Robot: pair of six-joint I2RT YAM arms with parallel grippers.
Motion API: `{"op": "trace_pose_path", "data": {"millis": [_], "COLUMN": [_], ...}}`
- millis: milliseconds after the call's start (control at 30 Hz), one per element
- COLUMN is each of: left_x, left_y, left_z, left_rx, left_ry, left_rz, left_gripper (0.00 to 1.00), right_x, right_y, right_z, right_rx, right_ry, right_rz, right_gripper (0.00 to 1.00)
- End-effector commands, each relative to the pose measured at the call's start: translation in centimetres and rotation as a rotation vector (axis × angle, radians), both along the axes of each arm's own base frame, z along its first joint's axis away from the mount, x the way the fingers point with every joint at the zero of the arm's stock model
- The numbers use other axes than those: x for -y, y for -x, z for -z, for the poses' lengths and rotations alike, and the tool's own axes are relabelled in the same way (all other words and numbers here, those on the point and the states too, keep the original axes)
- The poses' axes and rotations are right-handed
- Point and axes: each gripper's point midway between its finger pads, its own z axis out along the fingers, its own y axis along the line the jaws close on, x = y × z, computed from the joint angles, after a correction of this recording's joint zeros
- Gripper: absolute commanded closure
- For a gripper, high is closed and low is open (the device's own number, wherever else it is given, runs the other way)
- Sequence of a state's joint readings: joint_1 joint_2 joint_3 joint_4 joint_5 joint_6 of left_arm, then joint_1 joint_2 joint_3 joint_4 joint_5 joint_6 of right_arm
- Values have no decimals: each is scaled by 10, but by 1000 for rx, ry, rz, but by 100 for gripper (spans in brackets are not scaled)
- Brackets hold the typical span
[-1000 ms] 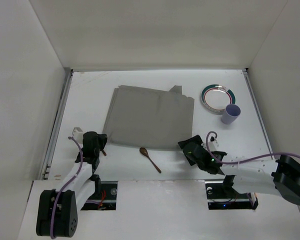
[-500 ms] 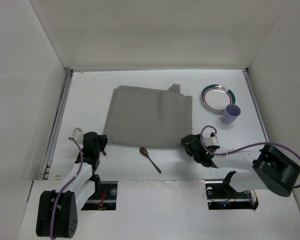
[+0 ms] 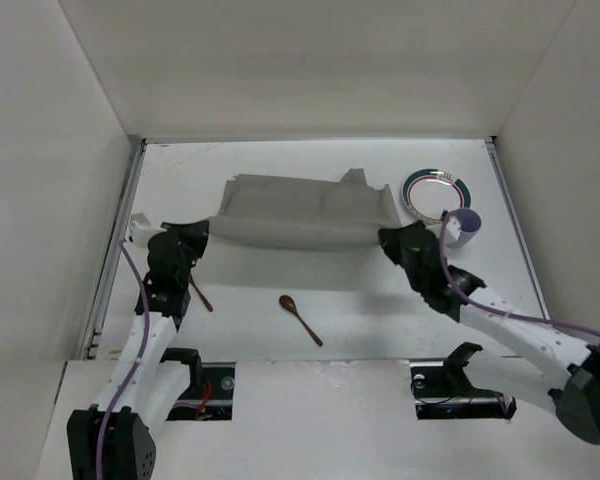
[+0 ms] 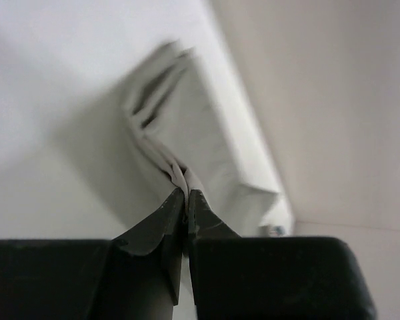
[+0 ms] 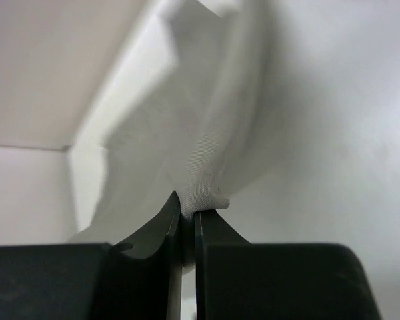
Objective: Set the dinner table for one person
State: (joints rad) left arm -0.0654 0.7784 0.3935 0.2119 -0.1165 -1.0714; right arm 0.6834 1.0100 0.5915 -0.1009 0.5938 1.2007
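Observation:
The grey cloth placemat [image 3: 300,212] hangs lifted by its near edge above the white dinner table [image 3: 380,310], its far edge still down. My left gripper [image 3: 198,234] is shut on the mat's near-left corner, and the left wrist view shows folded cloth [image 4: 187,127] pinched between the fingertips [image 4: 185,195]. At the near-right corner my right gripper [image 3: 388,238] is shut on the mat, with the cloth [image 5: 207,133] bunched between its fingertips [image 5: 187,212]. A brown wooden spoon [image 3: 301,319] lies on the table in front of the mat.
A round plate with a green and red rim [image 3: 436,191] sits at the far right, and a lilac cup [image 3: 464,228] stands just in front of it, close to my right arm. A second brown utensil [image 3: 201,296] lies beside my left arm. White walls enclose the table.
My right gripper closed on the mat's near-right corner. Both grippers then rose and moved away from the bases, lifting the near edge, so the mat now drapes instead of lying flat.

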Motion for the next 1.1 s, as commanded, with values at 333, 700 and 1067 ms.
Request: {"op": "trace_pose_path", "data": {"millis": [333,700,1067], "left_x": [-21,-20,-27], "left_y": [2,-70,-127], "left_z": [-294,-243,-311], "left_rx": [601,437,505], "left_ry": [-14,-77,-62], "left_rz": [-135,-180,-141], "left_gripper": [100,100,100], "right_x": [86,49,36], "right_y": [5,-98,-173], "right_z": [-262,-219,-321], "right_rx": [478,347,484], "right_ry": [247,198,156], "right_rz": [7,-154,-203], "right_gripper": [100,99,100]}}
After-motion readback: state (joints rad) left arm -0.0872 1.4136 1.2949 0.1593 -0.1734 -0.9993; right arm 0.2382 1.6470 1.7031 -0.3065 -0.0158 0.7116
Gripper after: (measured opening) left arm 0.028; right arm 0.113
